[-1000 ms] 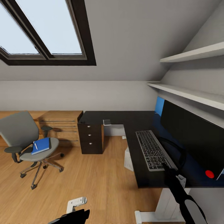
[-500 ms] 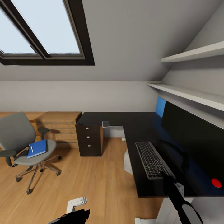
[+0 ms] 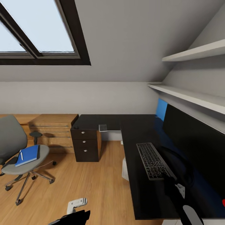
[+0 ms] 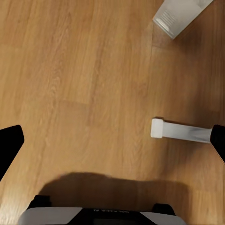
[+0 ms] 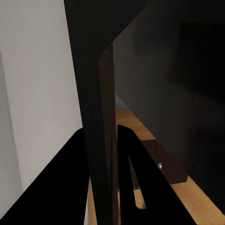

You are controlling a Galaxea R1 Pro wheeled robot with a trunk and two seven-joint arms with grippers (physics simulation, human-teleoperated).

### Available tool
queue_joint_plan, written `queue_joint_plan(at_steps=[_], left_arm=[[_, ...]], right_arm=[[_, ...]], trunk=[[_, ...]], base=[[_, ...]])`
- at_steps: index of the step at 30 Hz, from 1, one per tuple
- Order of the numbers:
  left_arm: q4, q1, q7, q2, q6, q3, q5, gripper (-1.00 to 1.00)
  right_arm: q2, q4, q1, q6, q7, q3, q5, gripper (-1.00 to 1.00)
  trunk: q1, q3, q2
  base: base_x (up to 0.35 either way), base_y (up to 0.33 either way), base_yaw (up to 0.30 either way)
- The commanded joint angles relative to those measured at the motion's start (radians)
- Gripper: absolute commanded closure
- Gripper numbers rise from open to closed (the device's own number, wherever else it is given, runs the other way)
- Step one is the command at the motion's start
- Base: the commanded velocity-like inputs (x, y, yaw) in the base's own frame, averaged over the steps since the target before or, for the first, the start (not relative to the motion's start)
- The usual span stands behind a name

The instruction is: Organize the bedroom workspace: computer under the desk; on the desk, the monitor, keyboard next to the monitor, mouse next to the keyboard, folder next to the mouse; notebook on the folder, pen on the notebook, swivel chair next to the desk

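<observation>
here the right gripper (image 3: 171,178), its two dark fingers pinching the near end of the keyboard (image 3: 152,160), holds it above the desk (image 3: 137,131) beside the monitor (image 3: 193,137). step judged: keyboard placement; next, lower and release, then fetch the folder (image 3: 28,154) from the swivel chair (image 3: 18,156). left gripper spread over the floor (image 4: 93,70).

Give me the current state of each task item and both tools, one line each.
Wide black monitor: upright on the glossy black desk.
Slim grey keyboard: held above the desk beside the monitor.
Bright blue folder: lying on the grey swivel chair seat.
White pen: resting on the folder.
Swivel chair: apart from the desk.
Right tool: at the keyboard's near end, holding it.
Left tool: open over the wood floor.
</observation>
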State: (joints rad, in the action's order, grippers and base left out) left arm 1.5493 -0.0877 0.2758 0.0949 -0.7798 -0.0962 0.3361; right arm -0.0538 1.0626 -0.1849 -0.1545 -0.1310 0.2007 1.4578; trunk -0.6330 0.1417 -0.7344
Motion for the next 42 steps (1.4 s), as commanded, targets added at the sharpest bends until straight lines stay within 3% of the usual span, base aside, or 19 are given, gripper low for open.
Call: queue_joint_plan(at_steps=[1, 10, 18, 27, 42], left_arm=[[0.002, 0.000, 0.009, 0.000, -0.003, 0.000, 0.011, -1.00], [0.002, 0.000, 0.008, 0.000, -0.003, 0.000, 0.011, -1.00], [0.002, 0.000, 0.008, 0.000, -0.003, 0.000, 0.012, -1.00], [0.002, 0.000, 0.008, 0.000, -0.003, -0.001, 0.011, -1.00], [0.003, 0.000, 0.008, 0.000, -0.003, -0.002, 0.012, -1.00]], right_arm=[[0.000, 0.000, -0.001, -0.006, -0.005, 0.002, 0.013, 1.00], [0.009, 0.000, -0.001, 0.003, -0.003, 0.003, 0.017, 1.00], [0.010, -0.002, -0.001, 0.094, 0.007, 0.002, 0.018, 1.00], [0.011, -0.004, -0.002, 0.101, 0.086, -0.001, 0.018, 1.00], [0.012, -0.004, -0.002, 0.099, 0.132, -0.004, 0.019, 1.00]], trunk=[[-0.001, 0.001, -0.001], [-0.001, 0.001, -0.001], [-0.001, 0.001, -0.001], [-0.001, 0.001, -0.001], [-0.001, 0.001, -0.001]], base=[[0.245, -0.097, 0.000], [0.051, -0.019, 0.000], [0.001, 0.000, 0.000], [0.000, 0.000, 0.000], [0.010, 0.000, 0.000]])
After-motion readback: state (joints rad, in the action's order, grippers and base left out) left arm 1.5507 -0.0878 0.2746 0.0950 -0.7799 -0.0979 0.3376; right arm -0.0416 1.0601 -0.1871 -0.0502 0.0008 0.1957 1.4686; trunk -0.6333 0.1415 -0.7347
